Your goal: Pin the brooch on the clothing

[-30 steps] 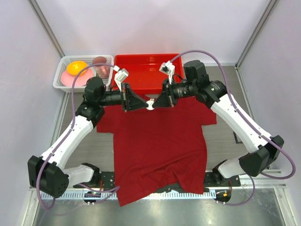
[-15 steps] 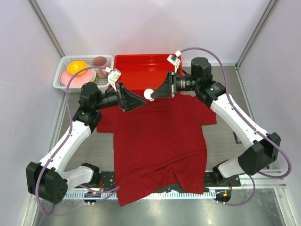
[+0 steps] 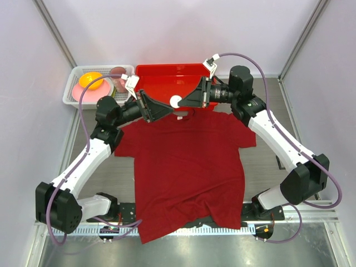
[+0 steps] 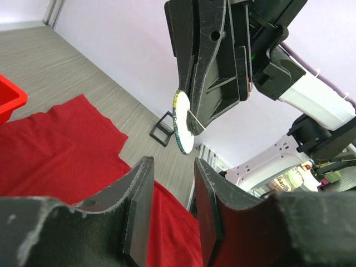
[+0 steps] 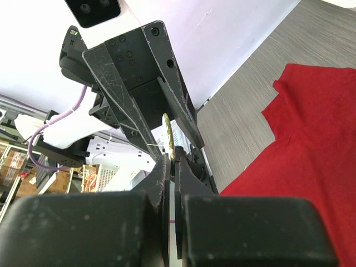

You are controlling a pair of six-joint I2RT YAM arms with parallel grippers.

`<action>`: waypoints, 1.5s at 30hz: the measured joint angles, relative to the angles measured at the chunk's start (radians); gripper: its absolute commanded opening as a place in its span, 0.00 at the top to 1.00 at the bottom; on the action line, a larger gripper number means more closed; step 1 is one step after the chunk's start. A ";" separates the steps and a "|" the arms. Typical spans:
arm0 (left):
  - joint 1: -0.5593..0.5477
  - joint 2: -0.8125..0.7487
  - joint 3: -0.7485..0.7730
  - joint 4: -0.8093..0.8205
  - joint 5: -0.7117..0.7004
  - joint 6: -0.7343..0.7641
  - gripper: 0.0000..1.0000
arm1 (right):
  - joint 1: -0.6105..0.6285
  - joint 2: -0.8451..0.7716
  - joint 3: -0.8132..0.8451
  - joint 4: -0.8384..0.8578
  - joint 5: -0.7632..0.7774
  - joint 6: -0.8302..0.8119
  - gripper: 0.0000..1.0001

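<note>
The dark red T-shirt [image 3: 186, 167] lies flat on the table, its collar at the far side. It also shows in the left wrist view [image 4: 55, 144] and the right wrist view [image 5: 311, 150]. My right gripper [image 3: 179, 103] is shut on the brooch [image 3: 176, 102], a small pale disc, and holds it in the air above the collar. In the left wrist view the brooch [image 4: 182, 125] shows its pale back with a thin pin wire sticking out. The right wrist view shows the brooch edge-on [image 5: 168, 136] between my shut right gripper [image 5: 172, 161]. My left gripper [image 3: 168, 107] [image 4: 172, 167] is open and empty, facing the brooch with a small gap.
A bright red plastic tray [image 3: 167, 78] stands just behind the collar, under both grippers; its corner also shows in the left wrist view [image 4: 8, 100]. A white basket [image 3: 75, 94] with an orange item and cups stands at the back left. Bare table lies on both sides of the shirt.
Both grippers met at the brooch in the air above the shirt a second ago. The left one has let go and opened. Both have risen and moved back, the right one carrying the brooch.
</note>
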 measured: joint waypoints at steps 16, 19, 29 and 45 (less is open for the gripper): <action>0.000 0.044 0.000 0.082 -0.012 -0.060 1.00 | -0.003 0.030 -0.001 0.018 0.017 0.007 0.99; 0.000 0.045 0.001 0.084 -0.015 -0.069 1.00 | -0.004 0.033 -0.002 0.018 0.018 -0.002 0.99; 0.000 0.066 0.001 0.073 -0.033 -0.093 0.78 | -0.004 0.033 -0.016 0.022 0.029 -0.032 0.99; -0.001 0.114 0.015 0.114 -0.042 -0.121 0.83 | -0.002 0.040 -0.023 0.031 0.039 -0.024 0.99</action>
